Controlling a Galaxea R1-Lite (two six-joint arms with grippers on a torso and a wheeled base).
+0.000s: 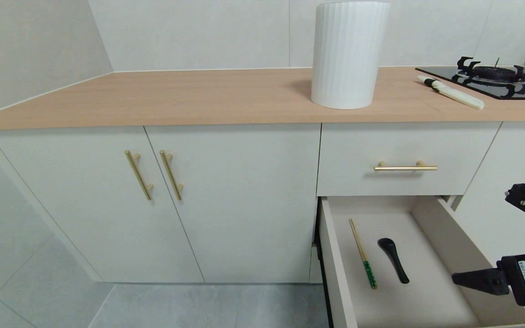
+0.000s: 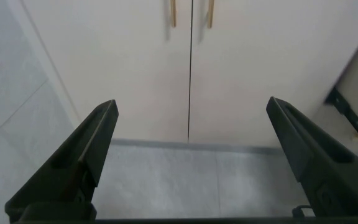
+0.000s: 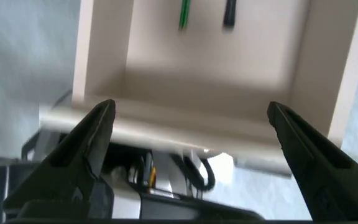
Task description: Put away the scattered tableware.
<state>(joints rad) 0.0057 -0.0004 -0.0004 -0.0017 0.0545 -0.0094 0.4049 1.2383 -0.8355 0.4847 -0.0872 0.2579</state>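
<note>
While the right gripper [image 3: 190, 107] is held spread beside the drawer [image 1: 333, 255], the left gripper [image 2: 191, 102] is held spread before cabinet doors [image 2: 260, 62].

Bright, even, diffuse indoor light in every view, with no hard shadows. Head view: the white canister [image 1: 347, 54] throws a soft shadow onto the countertop [image 1: 176, 98] at its left, so the light leans in from the right and above. Faint shadows sit under the drawer handle [image 1: 405, 168] and beside the door handles [image 1: 137, 175]. The glass hob [image 1: 504, 89] is glossy with pale reflections, no blown glare. The open drawer [image 1: 333, 255] is evenly lit inside; the spoon [image 1: 395, 262] casts barely any shadow. Wide-angle distortion shows: cabinet lines splay toward the left edge and the countertop edge bows. Wrist views: the left gripper [image 2: 191, 101] and right gripper [image 3: 190, 104] read as near-black silhouettes against pale, bright backgrounds.
</note>
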